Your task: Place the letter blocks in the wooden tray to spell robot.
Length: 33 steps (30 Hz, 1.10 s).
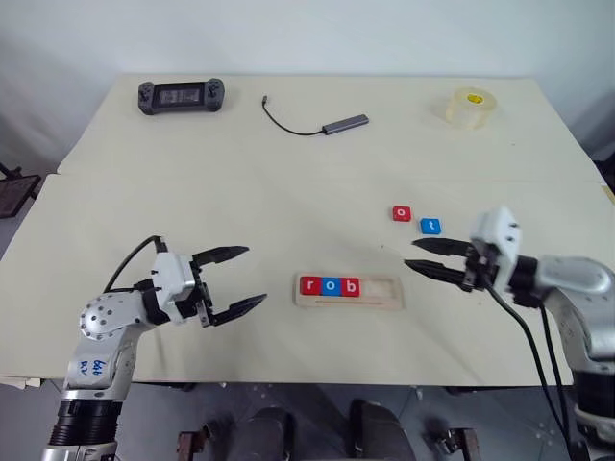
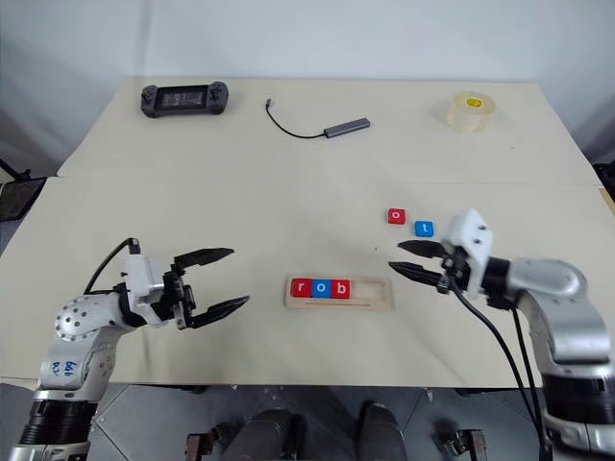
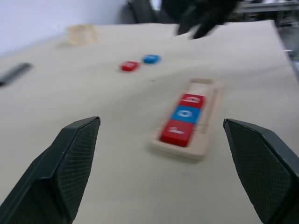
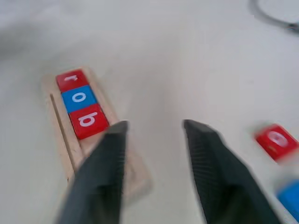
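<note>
Head view and left wrist view — tape roll [image 1: 472, 106]

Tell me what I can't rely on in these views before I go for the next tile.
- Letters on the red tile and blue tile on the table: blurred and too small in the left wrist view; readable from the head views.
- Blue tile: cut off by the right wrist view's edge and blurred.
- Wooden tray: its near end sits behind the right gripper's finger.
</note>
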Tool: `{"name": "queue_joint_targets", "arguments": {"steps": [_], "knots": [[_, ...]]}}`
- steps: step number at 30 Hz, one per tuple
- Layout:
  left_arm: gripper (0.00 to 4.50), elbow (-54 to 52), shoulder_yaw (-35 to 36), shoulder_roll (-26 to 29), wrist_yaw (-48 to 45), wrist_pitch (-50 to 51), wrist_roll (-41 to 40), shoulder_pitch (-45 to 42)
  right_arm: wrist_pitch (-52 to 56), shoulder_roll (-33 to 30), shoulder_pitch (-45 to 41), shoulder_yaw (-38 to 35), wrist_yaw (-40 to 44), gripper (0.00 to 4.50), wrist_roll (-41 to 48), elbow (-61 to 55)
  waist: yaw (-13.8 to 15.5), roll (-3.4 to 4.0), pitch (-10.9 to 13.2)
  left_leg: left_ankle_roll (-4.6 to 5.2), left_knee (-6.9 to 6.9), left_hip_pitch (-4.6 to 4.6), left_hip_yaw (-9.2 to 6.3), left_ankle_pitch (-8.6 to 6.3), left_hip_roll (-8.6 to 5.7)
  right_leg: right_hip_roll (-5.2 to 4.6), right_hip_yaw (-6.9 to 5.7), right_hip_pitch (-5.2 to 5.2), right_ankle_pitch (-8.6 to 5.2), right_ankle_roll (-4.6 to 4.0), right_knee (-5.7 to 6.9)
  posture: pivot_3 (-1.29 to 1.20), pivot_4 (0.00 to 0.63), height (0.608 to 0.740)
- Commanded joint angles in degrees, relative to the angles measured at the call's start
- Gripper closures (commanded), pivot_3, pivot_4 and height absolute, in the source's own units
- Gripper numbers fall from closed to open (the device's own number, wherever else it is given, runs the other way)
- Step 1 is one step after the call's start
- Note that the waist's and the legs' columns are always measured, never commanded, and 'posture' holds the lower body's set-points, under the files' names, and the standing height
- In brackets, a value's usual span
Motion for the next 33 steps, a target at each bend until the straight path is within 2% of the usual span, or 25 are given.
{"name": "queue_joint_targets", "arguments": {"steps": [1, 4, 10, 15, 17, 20, 24, 28, 33], "knots": [[0.00, -1.5, 2.3, 1.0, -0.1, 2.6, -3.6, 1.8, -5.4, 1.7, 6.2, -7.7, -2.1, 1.12, 2.9, -2.2, 0.0, 0.00, 0.0, 0.00, 0.00, 0.03, 0.01, 0.00, 0.00, 0.00, 0.01, 0.02, 0.00, 0.00, 0.00, 0.00, 0.150, 0.740], [0.00, -1.5, 1.9, 1.4, -0.8, 4.2, -4.0, 2.5, -10.5, 4.0, 13.4, -11.7, -3.5, 0.04, 2.4, 0.3, 0.1, 0.00, 0.0, 0.03, 0.01, 0.12, 0.01, 0.02, -0.02, 0.00, 0.03, 0.13, 0.02, 0.03, 0.00, 0.00, 0.150, 0.740], [0.00, -1.6, 0.9, 0.9, -1.3, 5.9, -3.8, 0.8, -20.0, 5.9, 20.2, -14.4, -5.8, 0.01, 0.2, 6.7, -0.1, 0.01, 0.0, 0.03, 0.01, 0.23, 0.09, 0.02, -0.01, 0.00, 0.15, 0.13, 0.01, 0.03, 0.10, 0.00, 0.150, 0.740], [0.00, -1.0, 0.5, 1.0, -1.6, 5.7, -3.1, -0.2, -22.8, 5.5, 19.5, -13.3, -7.8, 0.01, 1.1, 8.7, -0.4, 0.03, 0.0, 0.03, 0.00, 0.26, 0.14, 0.02, 0.00, 0.01, 0.21, 0.10, 0.01, 0.02, 0.12, 0.00, 0.150, 0.740], [0.00, -1.1, 0.2, 0.8, -1.7, 5.7, -2.9, -0.5, -20.6, 4.5, 16.7, -12.1, -9.0, 0.01, 2.2, 8.0, -0.6, 0.03, 0.0, 0.03, 0.01, 0.27, 0.14, 0.02, 0.03, 0.02, 0.21, 0.11, 0.01, 0.02, 0.14, 0.00, 0.150, 0.740], [0.00, -1.6, -0.7, 0.7, -1.9, 5.2, -2.2, -0.6, -8.8, 1.1, 8.1, -8.5, -13.4, 0.01, 4.4, 5.2, -1.4, 0.06, 0.0, 0.03, 0.08, 0.29, 0.16, 0.03, 0.03, 0.00, 0.25, 0.11, 0.01, 0.01, 0.22, 0.00, 0.150, 0.740], [0.00, -1.8, -1.7, 0.4, -1.7, 4.6, -1.6, -0.8, 8.7, -3.7, -6.8, 2.0, -19.9, 0.01, 0.2, 7.8, -1.5, 0.09, 0.0, 0.00, 0.14, 0.25, 0.09, 0.04, 0.07, -0.03, 0.22, 0.05, -0.04, -0.07, 0.24, 0.00, 0.150, 0.740], [0.00, -2.6, -1.9, 0.2, -0.9, 4.2, -1.2, -0.2, 15.2, -5.2, -17.5, 12.6, -22.8, 0.01, -7.5, 13.1, -1.3, 0.09, 0.0, -0.04, 0.13, 0.06, -0.06, 0.03, 0.13, -0.03, 0.22, -0.08, -0.10, -0.19, 0.33, 0.00, 0.150, 0.740], [0.00, -3.9, -1.7, 0.2, 0.3, 3.7, -1.0, 1.0, 17.3, -3.8, -23.9, 15.0, -25.2, 0.01, -9.8, 18.8, -0.9, 0.09, 0.0, 0.01, 0.03, -0.06, -0.07, 0.02, -0.05, -0.07, 0.04, -0.17, -0.10, -0.20, 0.30, 0.00, 0.150, 0.740]]}}
